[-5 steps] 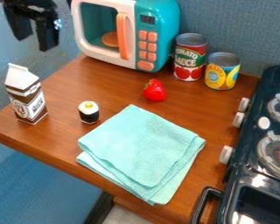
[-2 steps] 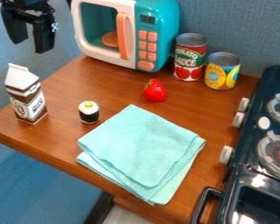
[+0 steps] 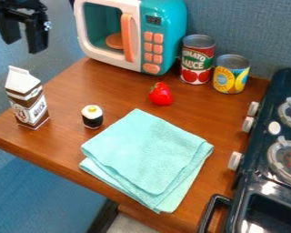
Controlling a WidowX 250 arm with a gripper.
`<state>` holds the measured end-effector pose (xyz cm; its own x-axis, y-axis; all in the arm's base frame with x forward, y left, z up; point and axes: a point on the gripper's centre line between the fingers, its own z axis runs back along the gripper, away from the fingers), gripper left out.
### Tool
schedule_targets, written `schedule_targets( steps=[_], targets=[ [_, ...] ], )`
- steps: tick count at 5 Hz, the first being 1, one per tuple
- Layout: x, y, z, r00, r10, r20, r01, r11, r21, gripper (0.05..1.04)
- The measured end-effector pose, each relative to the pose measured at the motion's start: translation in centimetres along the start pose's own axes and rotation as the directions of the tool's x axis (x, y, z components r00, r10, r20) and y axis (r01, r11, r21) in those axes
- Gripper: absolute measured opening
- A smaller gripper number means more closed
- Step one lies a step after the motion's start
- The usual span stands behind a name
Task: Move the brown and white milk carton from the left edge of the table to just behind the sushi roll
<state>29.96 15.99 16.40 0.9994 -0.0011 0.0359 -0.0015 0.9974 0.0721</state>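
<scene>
Leftward shift of the gripper (image 3: 23, 46) relative to both earlier frames; fingers spread apart, nothing held. Position: upper left of the view, left of the toy microwave (image 3: 109, 32). Milk carton (image 3: 27, 101), the nearest small item, stands upright near the worktop's left edge, below the gripper in the view and apart from it; position unchanged. Sushi piece (image 3: 92, 117), right of carton: unchanged. Strawberry (image 3: 161, 94), teal folded cloth (image 3: 147, 157), tomato can (image 3: 197, 60) and yellow-and-blue can (image 3: 231, 74): likewise unmoved.

Surface: worktop (image 3: 120, 85) of reddish-brown wood, sheen visible, cloth lying flat with layered edges. Dark toy stove (image 3: 253, 184) along the right side, pale knobs facing the worktop. Room: blue textured panel (image 3: 251, 27) behind; pale floor (image 3: 121, 225) at the bottom, beside a dark post (image 3: 104, 218).
</scene>
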Motion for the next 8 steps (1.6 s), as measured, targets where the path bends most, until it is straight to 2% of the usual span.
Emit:
schedule_targets(
  steps=[2, 4, 5, 8],
  targets=[
    [-0.7, 1.8, -0.5, 0.999, 0.007, 0.032, -0.007, 1.0, -0.019, 1.001],
    [-0.9, 2.0, -3.4, 0.999, -0.021, -0.037, 0.017, 0.994, -0.105, 1.001],
    [-1.0, 2.1, -4.3, 0.998, -0.02, -0.056, 0.013, 0.991, -0.131, 1.001],
    [-0.8, 2.3, -5.3, 0.997, -0.026, -0.074, 0.016, 0.992, -0.129, 1.001]
  ],
)
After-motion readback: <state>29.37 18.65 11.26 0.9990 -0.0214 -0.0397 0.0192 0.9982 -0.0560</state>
